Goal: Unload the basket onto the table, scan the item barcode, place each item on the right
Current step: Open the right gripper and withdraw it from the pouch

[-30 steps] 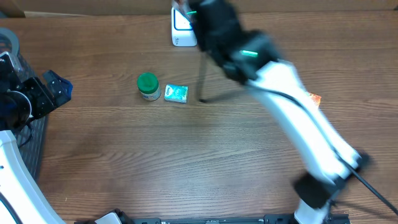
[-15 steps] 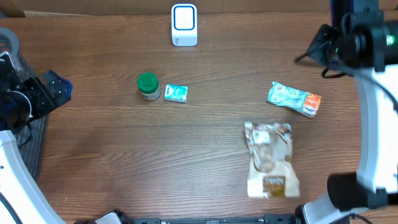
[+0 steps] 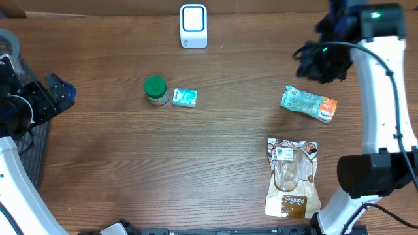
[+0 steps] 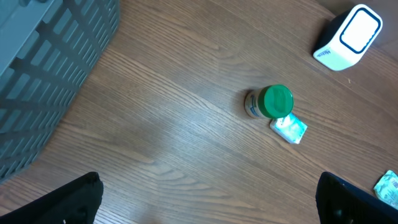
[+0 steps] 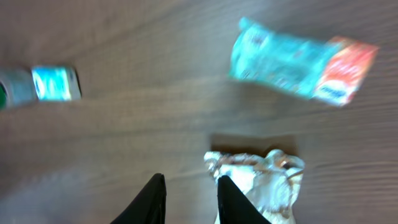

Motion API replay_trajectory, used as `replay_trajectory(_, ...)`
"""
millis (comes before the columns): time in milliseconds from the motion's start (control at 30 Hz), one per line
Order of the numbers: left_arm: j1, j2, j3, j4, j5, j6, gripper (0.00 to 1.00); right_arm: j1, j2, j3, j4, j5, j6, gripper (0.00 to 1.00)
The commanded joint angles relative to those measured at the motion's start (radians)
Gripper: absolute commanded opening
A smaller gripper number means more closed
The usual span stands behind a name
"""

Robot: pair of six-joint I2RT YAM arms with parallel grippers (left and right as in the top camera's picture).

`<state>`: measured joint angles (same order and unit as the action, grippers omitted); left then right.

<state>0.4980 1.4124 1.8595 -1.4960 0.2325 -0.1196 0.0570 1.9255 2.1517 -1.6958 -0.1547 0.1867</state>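
Observation:
The white scanner (image 3: 193, 26) with a blue-rimmed window stands at the table's back edge and also shows at top right in the left wrist view (image 4: 346, 37). A brown and clear snack bag (image 3: 292, 176) lies flat at front right, label up. My right gripper (image 3: 320, 62) hovers high at the back right. In its wrist view the right gripper (image 5: 191, 183) stands slightly open with nothing between the fingers, and the bag (image 5: 258, 177) lies just right of them. My left gripper (image 3: 55, 94) waits wide open at the left edge, its fingers (image 4: 81, 199) far apart.
A teal and orange packet (image 3: 309, 104) lies below the right arm. A green-lidded jar (image 3: 155, 90) and a small teal box (image 3: 185, 98) sit side by side left of centre. A grey basket (image 4: 37, 74) stands at the far left.
The right arm swung from the scanner to the back right. The snack bag now lies on the table at front right. The right jaws have parted a little. The left arm stayed still.

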Motion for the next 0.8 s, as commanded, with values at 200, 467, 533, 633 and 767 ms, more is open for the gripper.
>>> replay_trajectory(200, 0.003, 0.002, 0.012, 0.001, 0.012, 0.019, 1.0, 0.098, -0.055, -0.285, 0.002, -0.041, -0.037, 0.36)
replay_trajectory(467, 0.003, 0.002, 0.012, 0.002, 0.012, 0.019, 0.99, 0.156, -0.145, -0.667, 0.033, 0.081, 0.164, 0.37)
replay_trajectory(533, 0.003, 0.002, 0.012, 0.002, 0.012, 0.019, 1.0, 0.156, -0.147, -0.745, 0.056, 0.086, 0.187, 0.37)
replay_trajectory(633, 0.003, 0.002, 0.012, 0.002, 0.012, 0.019, 0.99, 0.156, -0.147, -0.85, 0.093, 0.085, 0.216, 0.37)
replay_trajectory(767, 0.003, 0.002, 0.012, 0.002, 0.012, 0.019, 1.0, 0.156, -0.147, -0.958, 0.156, 0.077, 0.234, 0.38)
